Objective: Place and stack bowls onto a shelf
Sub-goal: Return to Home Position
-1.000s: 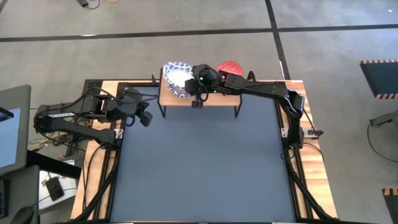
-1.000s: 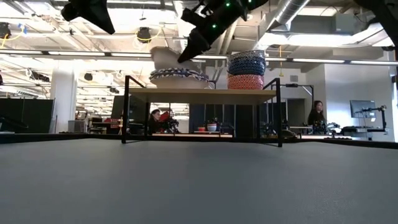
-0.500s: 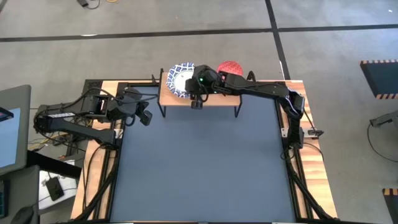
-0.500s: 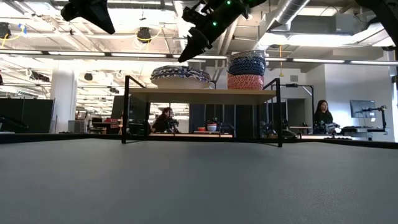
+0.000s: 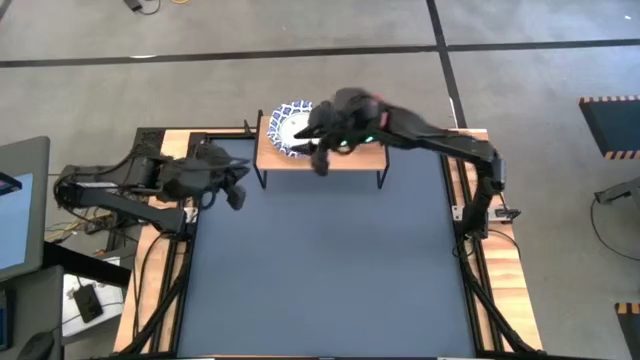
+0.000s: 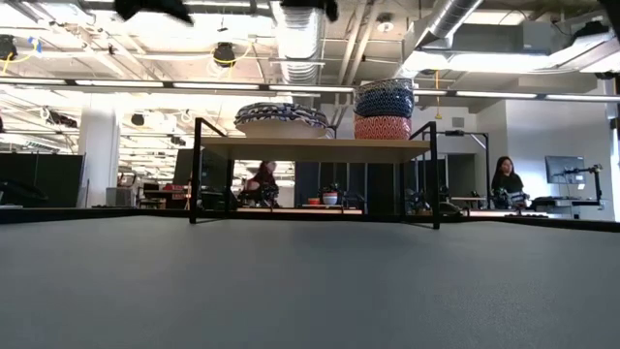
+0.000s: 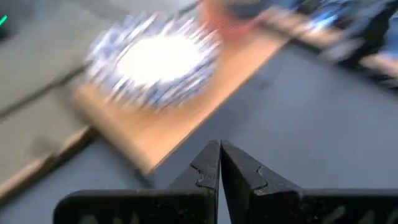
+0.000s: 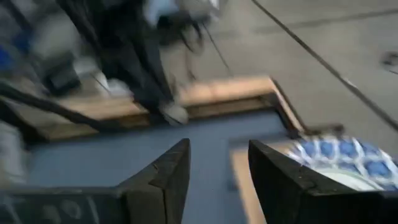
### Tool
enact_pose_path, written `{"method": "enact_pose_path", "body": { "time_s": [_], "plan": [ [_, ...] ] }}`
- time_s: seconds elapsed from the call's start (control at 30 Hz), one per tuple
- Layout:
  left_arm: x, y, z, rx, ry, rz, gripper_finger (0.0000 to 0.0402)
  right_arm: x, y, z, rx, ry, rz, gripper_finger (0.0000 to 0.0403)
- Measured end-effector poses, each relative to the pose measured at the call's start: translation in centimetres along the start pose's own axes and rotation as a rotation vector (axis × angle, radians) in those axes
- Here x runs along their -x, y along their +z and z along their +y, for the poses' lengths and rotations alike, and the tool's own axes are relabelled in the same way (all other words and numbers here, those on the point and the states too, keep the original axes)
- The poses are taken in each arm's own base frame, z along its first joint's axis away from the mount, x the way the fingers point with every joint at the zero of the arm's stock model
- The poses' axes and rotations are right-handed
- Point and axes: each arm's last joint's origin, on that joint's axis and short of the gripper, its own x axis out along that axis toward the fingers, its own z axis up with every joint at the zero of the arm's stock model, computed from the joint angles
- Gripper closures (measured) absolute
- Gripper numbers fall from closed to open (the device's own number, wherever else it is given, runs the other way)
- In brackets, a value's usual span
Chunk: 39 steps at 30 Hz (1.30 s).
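Over shelf (image 5: 274, 160) edge, right jaws apart, empty

Two bowl stacks (image 6: 281, 118) (image 6: 384, 110), one shelf (image 6: 315, 148)

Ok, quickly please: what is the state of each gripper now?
Left gripper: shut, holding nothing, near the table's left edge.
Right gripper: open, empty, above the shelf, beside the white bowls.

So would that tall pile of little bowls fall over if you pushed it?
Maybe. The pile of little bowls stands higher than the white bowls, so a push near its top could tip it. They look nested, which probably steadies them. It stands near the shelf end too.
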Motion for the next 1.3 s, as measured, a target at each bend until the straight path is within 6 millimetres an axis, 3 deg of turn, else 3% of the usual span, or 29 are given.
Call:
{"method": "enact_pose_path", "body": {
  "time_s": [0.13,0.23,0.4,0.53,0.67,0.8,1.0,1.13,1.3],
  "plan": [
    [1.3,1.0,-2.1,-0.079,-0.17,-0.202,0.0401,3.8,1.5,1.0,-0.026,0.075,-0.066,0.0234],
    [0.9,0.3,-3.7,-0.078,-0.286,-0.333,0.0401,5.4,1.0,2.1,-0.031,0.104,-0.079,0.0247],
    [-0.8,-2.5,-5.7,-0.064,-0.436,-0.461,0.0401,6.4,-2.4,4.0,-0.097,0.158,-0.121,0.0272],
    [-2.2,-5.0,-6.0,-0.037,-0.478,-0.475,0.0401,7.9,-5.2,5.4,-0.176,0.208,-0.25,0.0287],
    [-2.5,-5.2,-5.4,0.021,-0.483,-0.523,0.0401,10.0,-7.7,6.1,-0.22,0.227,-0.332,0.0299],
    [-1.8,-3.9,-4.6,-0.063,-0.481,-0.597,0.0401,13.1,-9.1,5.6,-0.233,0.19,-0.36,0.0317],
    [-1.1,-2.8,-2.6,-0.099,-0.462,-0.662,0.0401,16.9,-10.4,5.2,-0.194,0.177,-0.36,0.0382],
    [-0.7,-4.8,-0.6,-0.084,-0.455,-0.676,0.0401,19.4,-12.2,5.7,-0.181,0.204,-0.401,0.0382],
    [-1.4,-9.4,1.7,0.021,-0.459,-0.63,0.0401,20.9,-16.1,5.6,-0.2,0.148,-0.406,0.0382]
  ]
}}
